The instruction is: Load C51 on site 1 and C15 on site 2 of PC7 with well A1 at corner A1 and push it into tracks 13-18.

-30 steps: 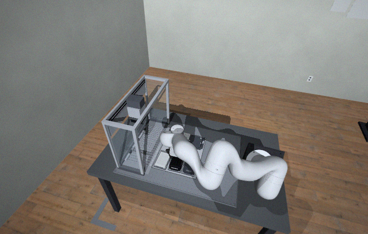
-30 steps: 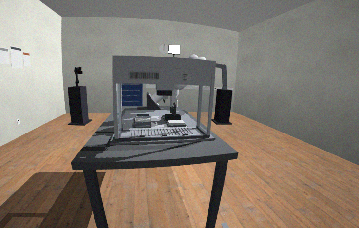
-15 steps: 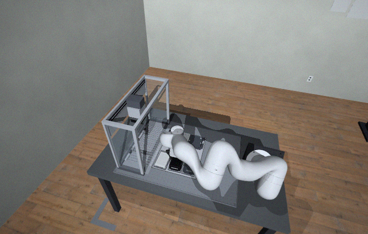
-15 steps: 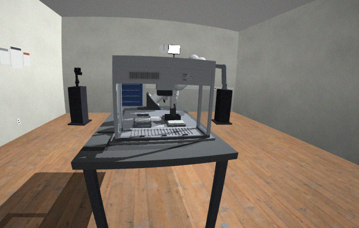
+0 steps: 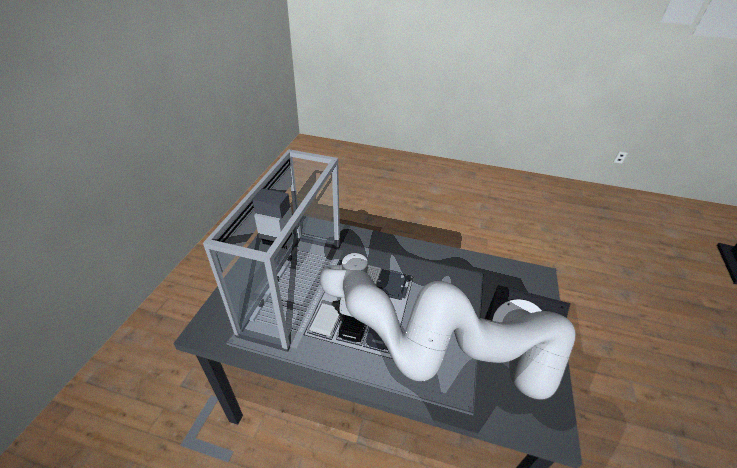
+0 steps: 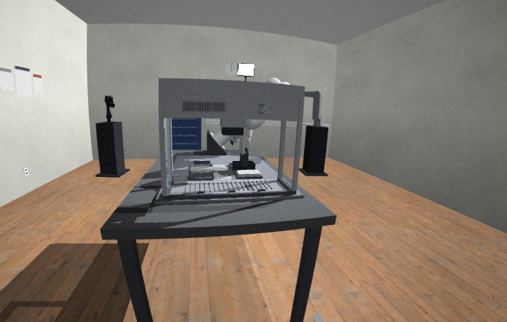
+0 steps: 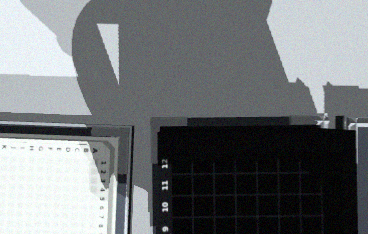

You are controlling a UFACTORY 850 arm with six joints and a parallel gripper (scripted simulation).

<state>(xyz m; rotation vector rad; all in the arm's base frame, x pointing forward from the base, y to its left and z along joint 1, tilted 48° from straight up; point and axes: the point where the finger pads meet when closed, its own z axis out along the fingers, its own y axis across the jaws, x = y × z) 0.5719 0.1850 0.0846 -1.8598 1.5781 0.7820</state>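
Wrist view alone reads C51 (image 7: 256, 180) column numbers

Arm (image 5: 440, 325): smooth white casing with a soft sheen. Instrument frame (image 5: 277, 302): pale grey matt bars around clear glass-like panels. Table (image 6: 223, 223): matt dark grey top. Floor (image 6: 407, 260): warm wood planks, faintly satin. Deep-well block (image 7: 256, 180): matt black. 384-well plate (image 7: 36, 190): matt white, finely dotted.
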